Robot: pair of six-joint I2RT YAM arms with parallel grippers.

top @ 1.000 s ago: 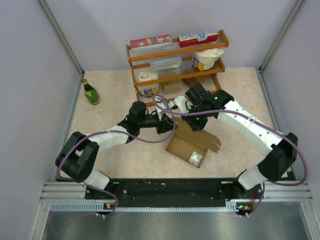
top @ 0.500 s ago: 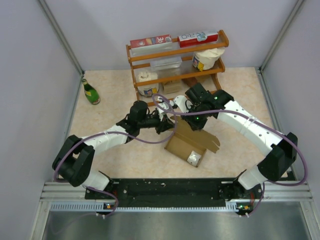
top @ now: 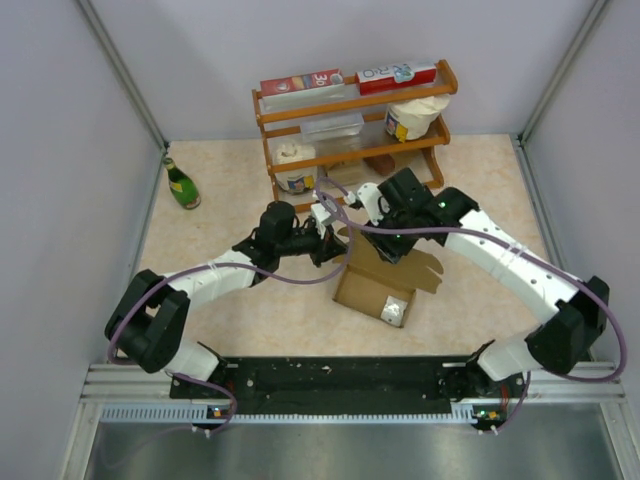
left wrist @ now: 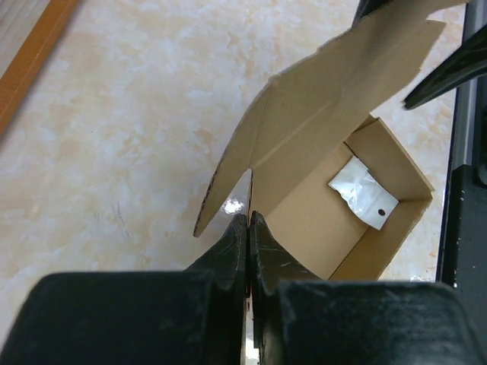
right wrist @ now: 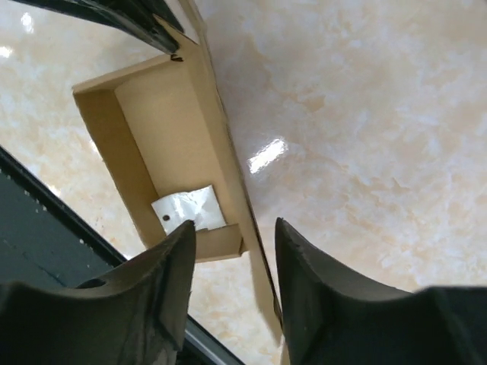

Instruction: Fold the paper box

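The paper box [top: 372, 290] is an open brown carton lying mid-table, its lid flap [top: 415, 268] standing up. A white scrap [top: 392, 312] lies inside it. My left gripper [top: 335, 245] is at the box's left corner. In the left wrist view that gripper [left wrist: 249, 220] is shut on the edge of the paper box's lid flap, away from the scrap [left wrist: 364, 196]. My right gripper [top: 392, 250] hovers over the box's far side. In the right wrist view this gripper [right wrist: 232, 243] is open, its fingers straddling the lid flap of the box [right wrist: 167, 129] without touching it.
A wooden shelf rack [top: 350, 130] with red cartons and tubs stands at the back, close behind both grippers. A green bottle [top: 182, 184] stands at the far left. A black rail [top: 340, 375] runs along the near edge. Walls close in both sides.
My right gripper has opened and let go of the box's flap. My left gripper has closed onto the box's flap edge. The box has shifted slightly.
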